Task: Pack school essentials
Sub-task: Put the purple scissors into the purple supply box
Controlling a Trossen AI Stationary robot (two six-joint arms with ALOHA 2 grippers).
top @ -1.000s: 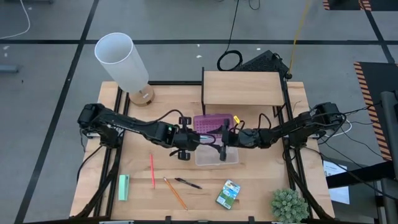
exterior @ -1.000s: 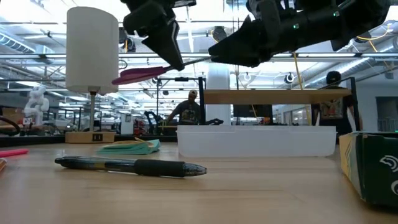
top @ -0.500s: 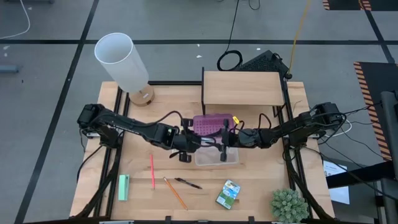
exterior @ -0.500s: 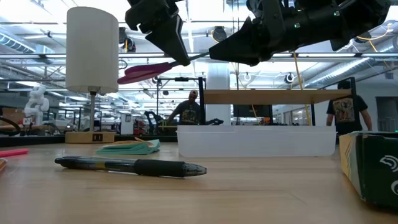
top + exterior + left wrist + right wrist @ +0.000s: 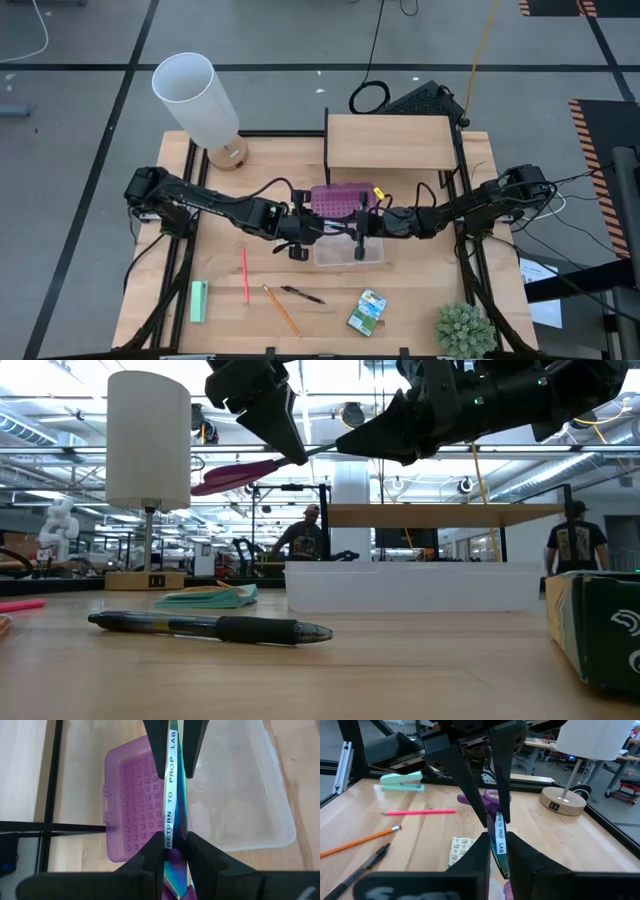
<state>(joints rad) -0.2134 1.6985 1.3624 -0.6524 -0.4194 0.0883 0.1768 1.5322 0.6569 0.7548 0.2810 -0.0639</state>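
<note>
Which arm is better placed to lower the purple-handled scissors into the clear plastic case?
Probably right: the right claw grips the scissors above the clear case; the left claw grips them too.

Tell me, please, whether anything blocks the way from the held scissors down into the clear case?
Nothing visible does. The scissors, clamped by both the left claw and right claw, hang above the open, empty clear case.

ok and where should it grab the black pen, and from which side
Mid-barrel of the black pen, from straight above, jaws closing across its thin width. It lies flat and slanted on the table, one end close to the orange pencil, so stay off that end. Left gripper and right gripper are both shut on the purple-handled scissors.
</note>
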